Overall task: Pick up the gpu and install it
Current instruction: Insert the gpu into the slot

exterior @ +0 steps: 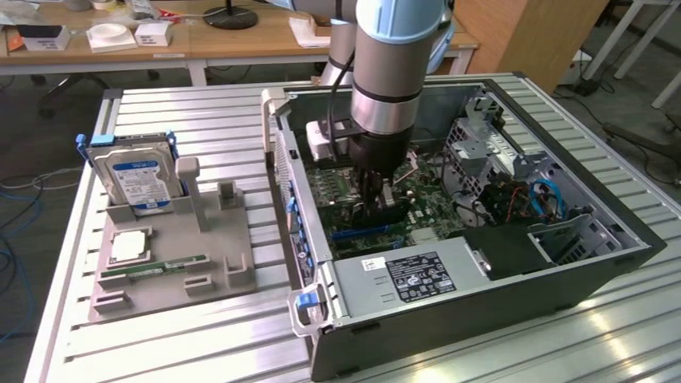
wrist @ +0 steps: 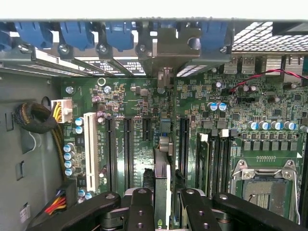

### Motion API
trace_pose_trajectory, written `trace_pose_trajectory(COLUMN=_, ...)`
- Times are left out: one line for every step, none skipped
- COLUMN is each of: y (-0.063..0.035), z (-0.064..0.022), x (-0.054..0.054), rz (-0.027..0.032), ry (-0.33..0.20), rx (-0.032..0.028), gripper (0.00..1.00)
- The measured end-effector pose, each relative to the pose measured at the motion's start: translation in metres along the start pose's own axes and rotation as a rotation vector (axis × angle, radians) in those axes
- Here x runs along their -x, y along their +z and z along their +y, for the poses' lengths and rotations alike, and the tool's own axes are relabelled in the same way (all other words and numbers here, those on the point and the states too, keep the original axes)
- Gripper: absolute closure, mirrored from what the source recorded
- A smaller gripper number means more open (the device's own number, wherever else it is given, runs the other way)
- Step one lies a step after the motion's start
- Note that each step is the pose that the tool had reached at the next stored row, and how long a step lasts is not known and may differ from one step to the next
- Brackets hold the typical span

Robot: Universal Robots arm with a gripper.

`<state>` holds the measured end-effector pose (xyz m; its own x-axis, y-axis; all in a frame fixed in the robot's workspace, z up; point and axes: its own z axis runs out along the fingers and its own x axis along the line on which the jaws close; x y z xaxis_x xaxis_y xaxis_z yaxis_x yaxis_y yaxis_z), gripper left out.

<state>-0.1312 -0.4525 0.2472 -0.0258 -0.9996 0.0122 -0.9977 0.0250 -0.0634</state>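
The gpu [exterior: 385, 214] is a dark flat card standing on edge inside the open computer case [exterior: 596, 263], low over the green motherboard [wrist: 130, 96]. My gripper [exterior: 378, 199] reaches straight down from the arm and is shut on the card's upper edge. In the wrist view the gpu [wrist: 162, 178] shows edge-on between my black fingers [wrist: 139, 211], running toward its silvery end bracket [wrist: 175, 45] at the case's rear slot openings. It lines up with a blue expansion slot [wrist: 165, 127] between the black slots [wrist: 126, 149]. Whether it sits in the slot I cannot tell.
A grey holder tray [exterior: 171, 271] on the exterior view's left carries a blue-labelled hard drive [exterior: 136, 177] and a green memory stick [exterior: 155, 267]. The power supply [exterior: 410, 279] fills the case's near end. Drive cages and cables [exterior: 532, 195] crowd its right side. The CPU socket [wrist: 267, 180] is beside the slots.
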Motion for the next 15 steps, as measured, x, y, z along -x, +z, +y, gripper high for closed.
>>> trace_pose_trajectory(y=0.0005, z=0.0, x=0.0, rz=0.0, ry=0.0, rx=0.0, gripper=0.74)
trace_pose_trajectory(y=0.0009, z=0.0001, x=-0.0001, rz=0.0002, ry=0.0, rx=0.0002, gripper=0.74)
trace_pose_trajectory(y=0.001, z=0.0001, x=-0.0001, rz=0.0005, ry=0.0, rx=0.0003, gripper=0.74)
trace_pose_trajectory(y=0.0013, z=0.0001, x=-0.0001, rz=0.0004, ry=0.0, rx=0.0003, gripper=0.74)
trace_pose_trajectory(y=0.0019, z=0.0003, x=-0.0001, rz=0.0002, ry=0.0, rx=0.0001, gripper=0.74)
trace_pose_trajectory(y=0.0026, z=0.0004, x=0.0, rz=0.0001, ry=0.0, rx=0.0, gripper=0.74)
trace_pose_trajectory(y=0.0028, z=0.0004, x=0.0, rz=0.0004, ry=0.0, rx=0.0002, gripper=0.74)
trace_pose_trajectory(y=0.0029, z=0.0004, x=-0.0001, rz=0.0004, ry=0.0, rx=0.0002, gripper=0.74)
trace_pose_trajectory(y=0.0028, z=0.0004, x=-0.0001, rz=0.0006, ry=0.0, rx=0.0003, gripper=0.74)
trace_pose_trajectory(y=0.0029, z=0.0004, x=-0.0001, rz=0.0005, ry=0.0, rx=0.0003, gripper=0.74)
trace_pose_trajectory(y=0.003, z=0.0004, x=-0.0001, rz=0.0004, ry=0.0, rx=0.0002, gripper=0.74)
trace_pose_trajectory(y=0.003, z=0.0005, x=-0.0001, rz=0.0003, ry=0.0, rx=0.0002, gripper=0.74)
trace_pose_trajectory(y=0.003, z=0.0005, x=-0.0001, rz=0.0003, ry=0.0, rx=0.0002, gripper=0.74)
trace_pose_trajectory(y=0.003, z=0.0005, x=0.0, rz=0.0003, ry=0.0, rx=0.0002, gripper=0.74)
trace_pose_trajectory(y=0.003, z=0.0004, x=0.0, rz=0.0003, ry=0.0, rx=0.0001, gripper=0.74)
